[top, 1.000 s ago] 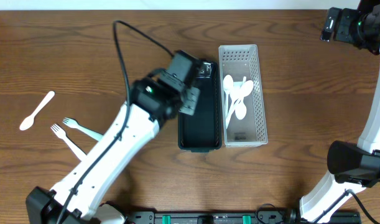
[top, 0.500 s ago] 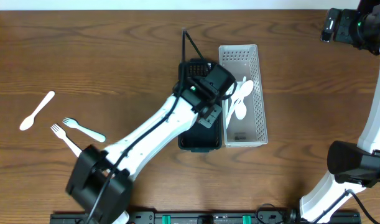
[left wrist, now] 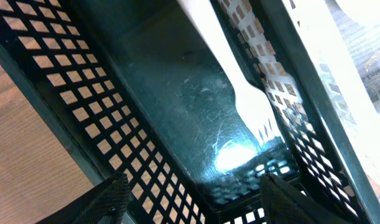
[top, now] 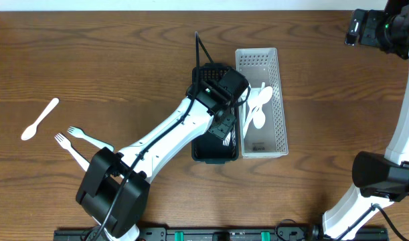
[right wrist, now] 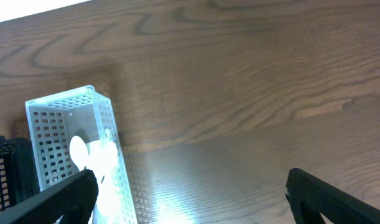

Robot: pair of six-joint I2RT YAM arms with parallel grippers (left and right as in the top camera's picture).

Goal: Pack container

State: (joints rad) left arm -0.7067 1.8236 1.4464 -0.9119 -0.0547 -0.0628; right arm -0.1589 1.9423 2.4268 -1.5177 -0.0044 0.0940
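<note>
Done: several white spoons (top: pixel 255 107) heaped in the pale basket (top: pixel 258 55); one white fork (left wrist: pixel 242 93) flat on the floor of the black basket (top: pixel 214 158), just left of the pale one.
Remaining: loose spoon (top: pixel 40 119) and two forks (top: pixel 84 138) out on the table (top: pixel 124 53), far left, well apart from both baskets.
Progress: likely around midway, judging by the count.
Left gripper (left wrist: pixel 199 199): fingers spread over the black basket, grasping nothing, fork free beneath.
Right gripper (right wrist: pixel 199 199): fingers wide apart, empty, high over the far right corner.
Cutlery: thin, smooth, matte white plastic; rounded bowls, short tines.
Baskets: long rectangular troughs, square-holed lattice walls, glossy scuffed floor in the black one.
Table: dark wood grain, slight sheen.
</note>
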